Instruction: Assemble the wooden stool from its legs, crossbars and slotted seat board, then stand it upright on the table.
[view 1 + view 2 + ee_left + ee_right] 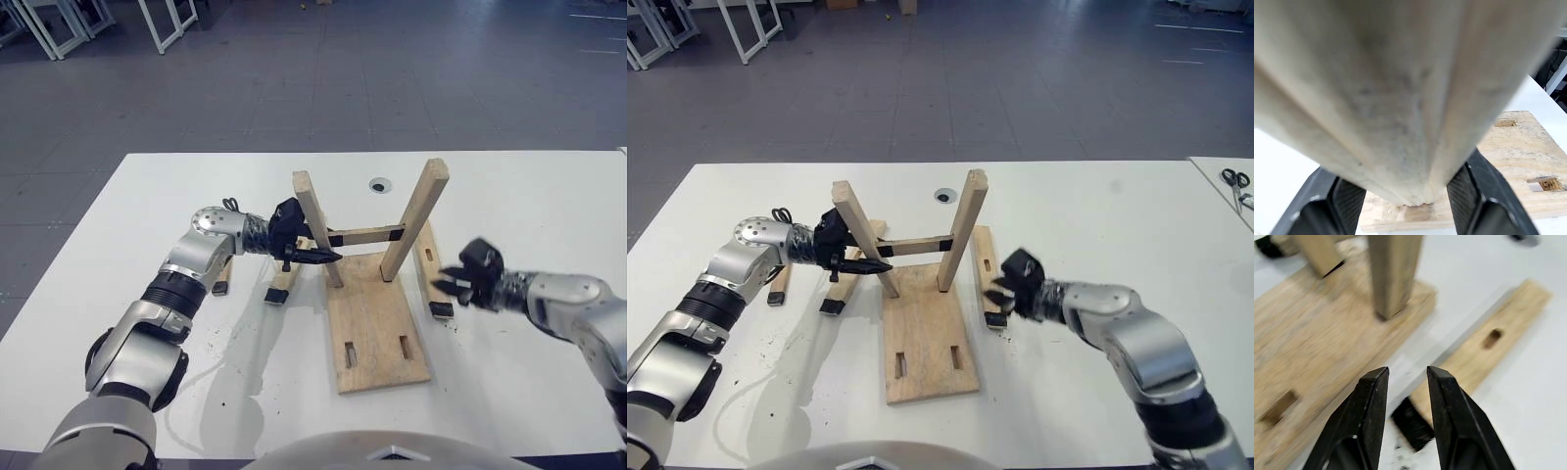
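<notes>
The slotted seat board (377, 328) lies flat on the white table. Two legs stand tilted in its far slots: the left leg (312, 211) and the right leg (416, 215), joined by a crossbar (367, 235). My left gripper (318, 257) is shut on the left leg low down; in the left wrist view that leg (1400, 98) sits between the black fingers (1474, 196). My right gripper (449, 281) is open, hovering over a loose leg (1488, 347) that lies beside the board's right edge. The standing right leg (1393, 269) is just beyond it.
Two more loose wooden pieces (284, 279) (223, 274) with black tips lie left of the board, under my left arm. A round cable hole (379, 184) sits behind the legs. Scissors (1236, 181) lie on a neighbouring table at far right.
</notes>
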Controlling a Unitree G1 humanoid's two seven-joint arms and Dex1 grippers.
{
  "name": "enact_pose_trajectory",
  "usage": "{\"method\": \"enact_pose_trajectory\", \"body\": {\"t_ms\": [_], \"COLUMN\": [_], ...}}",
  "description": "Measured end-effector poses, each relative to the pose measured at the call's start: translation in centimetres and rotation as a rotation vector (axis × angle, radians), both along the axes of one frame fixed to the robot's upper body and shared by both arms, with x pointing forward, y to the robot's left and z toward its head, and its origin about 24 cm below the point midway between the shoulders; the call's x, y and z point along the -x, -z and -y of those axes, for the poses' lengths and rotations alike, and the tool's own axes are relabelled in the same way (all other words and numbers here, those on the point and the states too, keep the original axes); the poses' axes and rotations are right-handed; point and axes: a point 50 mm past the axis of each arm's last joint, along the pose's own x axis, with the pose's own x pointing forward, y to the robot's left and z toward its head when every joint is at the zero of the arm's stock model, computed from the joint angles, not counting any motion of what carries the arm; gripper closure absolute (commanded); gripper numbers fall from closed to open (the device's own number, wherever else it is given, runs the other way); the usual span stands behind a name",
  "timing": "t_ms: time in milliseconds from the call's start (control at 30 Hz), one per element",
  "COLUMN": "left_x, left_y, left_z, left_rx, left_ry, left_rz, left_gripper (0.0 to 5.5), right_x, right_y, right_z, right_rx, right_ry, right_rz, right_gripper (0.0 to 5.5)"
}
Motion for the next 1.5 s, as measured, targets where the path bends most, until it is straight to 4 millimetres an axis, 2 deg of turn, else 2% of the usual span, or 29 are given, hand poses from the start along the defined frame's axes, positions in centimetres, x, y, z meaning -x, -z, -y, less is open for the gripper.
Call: {"method": "enact_pose_trajectory", "body": {"t_ms": [67, 133, 200, 233, 300, 333, 433, 500, 567, 600, 667, 733, 800, 867, 933, 1033, 1133, 1233, 1367, 1500], "left_x": [-0.2, -0.4, -0.6, -0.7, -0.3, -0.3, -0.7, -0.9, -0.6, -0.1, 1.3, 1.8, 2.2, 3.2, 5.0, 8.6, 9.6, 9.9, 11.1, 11.2], "left_y": [0.0, -0.1, -0.1, 0.4, 3.1, 3.5, 2.6, 0.9, -1.1, -1.6, -1.9, -2.0, -1.7, -0.4, 1.5, 3.9, 3.9, 4.5, 6.4, 7.3], "left_z": [0.2, 0.4, 0.5, 0.3, -0.5, -0.9, -1.8, -3.6, -5.8, -6.7, -8.7, -9.0, -8.1, -6.9, -6.4, -7.8, -8.4, -8.3, -8.5, -8.9], "left_rx": [-0.002, -0.007, -0.008, -0.117, -0.329, -0.354, -0.356, -0.376, -0.432, -0.451, -0.456, -0.38, -0.296, -0.218, -0.179, -0.202, -0.199, -0.188, -0.202, -0.228], "left_ry": [0.011, 0.019, 0.026, 0.04, 0.033, 0.023, 0.004, -0.028, -0.078, -0.117, -0.314, -0.576, -0.764, -0.961, -1.211, -1.621, -1.721, -1.733, -1.726, -1.669], "left_rz": [0.001, 0.0, 0.002, 0.046, 0.01, -0.001, 0.031, 0.055, 0.076, 0.071, 0.046, 0.08, 0.118, 0.125, 0.093, 0.025, 0.025, -0.032, -0.166, -0.193], "left_gripper": [3.46, 3.46, 2.98, 2.76, 2.46, 2.23, 1.72, 1.4, 1.4, 1.4, 1.4, 1.4, 1.4, 1.4, 1.4, 1.4, 1.4, 1.4, 1.4, 2.06], "right_x": [1.4, 1.8, 1.9, 1.9, 2.1, 2.1, 2.2, 2.4, 2.4, 2.4, 2.2, 1.8, 1.2, 0.5, -0.2, -0.6, -0.5, -0.5, -0.3, -0.3], "right_y": [1.2, 1.7, 2.1, 2.3, 2.8, 2.9, 3.2, 3.3, 3.2, 3.1, 3.1, 2.9, 2.4, 1.6, 0.3, -1.8, -2.0, -1.9, -2.0, -2.1], "right_z": [-1.4, -2.3, -2.9, -3.3, -3.7, -3.8, -4.0, -4.1, -4.1, -4.3, -4.3, -4.2, -4.4, -4.8, -5.4, -6.1, -6.1, -6.1, -6.3, -6.4], "right_rx": [-0.026, -0.047, -0.056, -0.061, -0.066, -0.066, -0.072, -0.077, -0.082, -0.092, -0.101, -0.104, -0.127, -0.157, -0.203, -0.264, -0.26, -0.256, -0.263, -0.264], "right_ry": [-0.091, -0.129, -0.14, -0.138, -0.114, -0.107, -0.077, -0.059, -0.034, -0.026, 0.017, 0.073, 0.116, 0.164, 0.206, 0.233, 0.239, 0.245, 0.247, 0.246], "right_rz": [-0.067, -0.059, -0.025, 0.0, 0.021, 0.027, 0.034, 0.036, 0.051, 0.059, 0.075, 0.1, 0.137, 0.188, 0.247, 0.319, 0.314, 0.307, 0.303, 0.299], "right_gripper": [4.08, 4.08, 4.15, 4.15, 4.15, 4.15, 4.15, 4.15, 4.15, 4.15, 4.15, 4.15, 4.15, 4.15, 4.15, 4.15, 4.15, 4.15, 4.15, 4.15]}}
